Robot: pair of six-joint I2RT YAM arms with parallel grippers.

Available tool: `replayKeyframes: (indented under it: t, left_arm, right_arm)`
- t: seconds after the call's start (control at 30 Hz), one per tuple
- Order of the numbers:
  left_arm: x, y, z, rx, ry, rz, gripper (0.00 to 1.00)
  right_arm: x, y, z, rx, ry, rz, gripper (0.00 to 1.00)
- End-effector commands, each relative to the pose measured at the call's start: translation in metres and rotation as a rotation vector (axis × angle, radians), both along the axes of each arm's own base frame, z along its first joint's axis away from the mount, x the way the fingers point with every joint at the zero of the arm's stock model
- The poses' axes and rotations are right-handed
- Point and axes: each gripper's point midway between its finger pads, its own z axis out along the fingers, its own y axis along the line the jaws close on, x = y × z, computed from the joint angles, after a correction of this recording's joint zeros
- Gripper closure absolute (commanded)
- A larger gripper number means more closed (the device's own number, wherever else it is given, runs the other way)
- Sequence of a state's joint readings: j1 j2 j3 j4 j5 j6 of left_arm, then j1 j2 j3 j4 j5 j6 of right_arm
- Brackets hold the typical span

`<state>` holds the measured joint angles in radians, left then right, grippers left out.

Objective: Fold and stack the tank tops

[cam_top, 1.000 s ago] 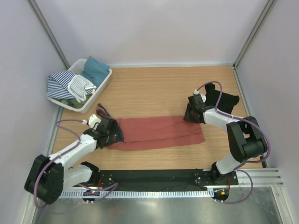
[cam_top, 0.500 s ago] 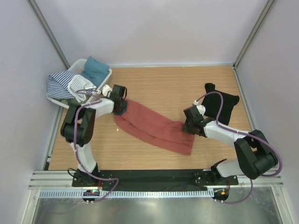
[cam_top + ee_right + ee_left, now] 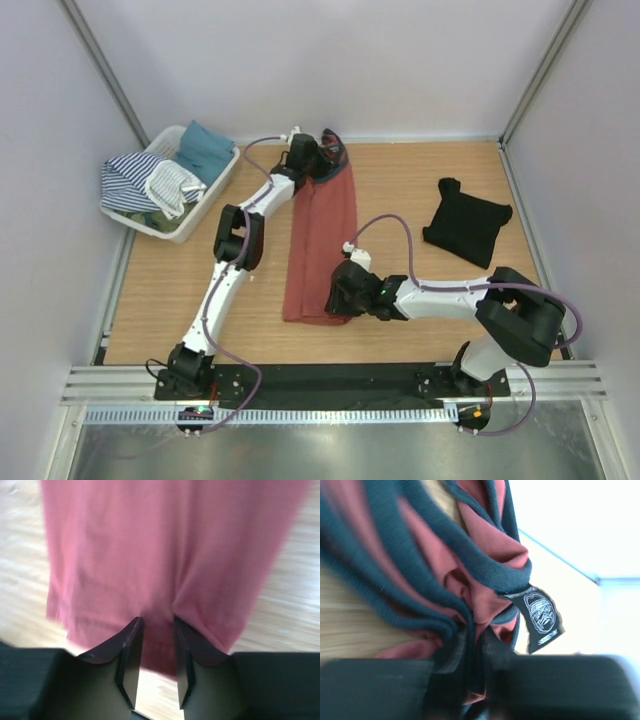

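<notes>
Reaching far, left claw (image 3: pixel 320 158) gripping rust-red top (image 3: pixel 325 225)

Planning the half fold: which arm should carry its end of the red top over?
Probably right: right gripper holds the red top by its near hem; left gripper, on the straps, is stretched far out.

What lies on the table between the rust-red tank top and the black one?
Nothing visible: bare table separates the rust-red tank top from the black tank top. Only the right arm's own cable arcs above that gap.
</notes>
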<state>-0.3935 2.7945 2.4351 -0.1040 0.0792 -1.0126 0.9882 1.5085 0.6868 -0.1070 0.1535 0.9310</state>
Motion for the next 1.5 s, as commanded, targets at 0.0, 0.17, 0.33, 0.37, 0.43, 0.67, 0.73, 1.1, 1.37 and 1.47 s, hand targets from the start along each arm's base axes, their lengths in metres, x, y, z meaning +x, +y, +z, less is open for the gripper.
replayKeyframes:
  t: [0.0,0.17,0.33,0.37,0.43,0.67,0.73,1.1,1.37,1.47]
  left_arm:
    - [0.017,-0.026,0.058,-0.125,-0.189,-0.050,0.65]
    - [0.023,0.002,0.085,-0.019,-0.257,0.002,0.23]
    - [0.022,0.025,0.167,0.040,-0.394,0.006,0.14]
    - [0.021,0.028,0.178,0.058,-0.417,0.005,0.12]
    - [0.018,0.033,0.205,0.085,-0.463,0.014,0.08]
    - [-0.003,0.042,0.235,0.161,-0.501,-0.022,0.03]
    - [-0.017,0.048,0.212,0.193,-0.430,-0.034,0.06]
    - [-0.172,0.108,0.193,0.300,-0.227,-0.019,0.09]
    - [-0.327,0.118,0.156,0.502,-0.009,-0.193,0.07]
    - [-0.376,0.119,0.137,0.480,0.015,-0.238,0.04]
  right_arm:
    - [-0.026,0.017,0.003,0.031,0.075,0.101,0.60]
    - [-0.006,0.000,0.041,-0.046,-0.052,0.072,0.51]
    - [-0.010,-0.005,0.055,-0.022,-0.060,0.073,0.49]
    - [-0.011,-0.010,0.052,-0.030,-0.056,0.059,0.49]
    - [-0.010,-0.011,0.053,-0.009,-0.064,0.033,0.49]
    - [0.003,-0.025,0.037,-0.117,-0.091,0.005,0.49]
    - [0.006,-0.029,0.029,-0.162,-0.082,-0.004,0.53]
    - [-0.032,-0.050,0.001,-0.120,0.015,-0.035,0.84]
    - [-0.051,-0.069,0.001,-0.076,0.042,-0.043,0.60]
    - [-0.050,-0.074,0.008,-0.063,0.014,-0.056,0.53]
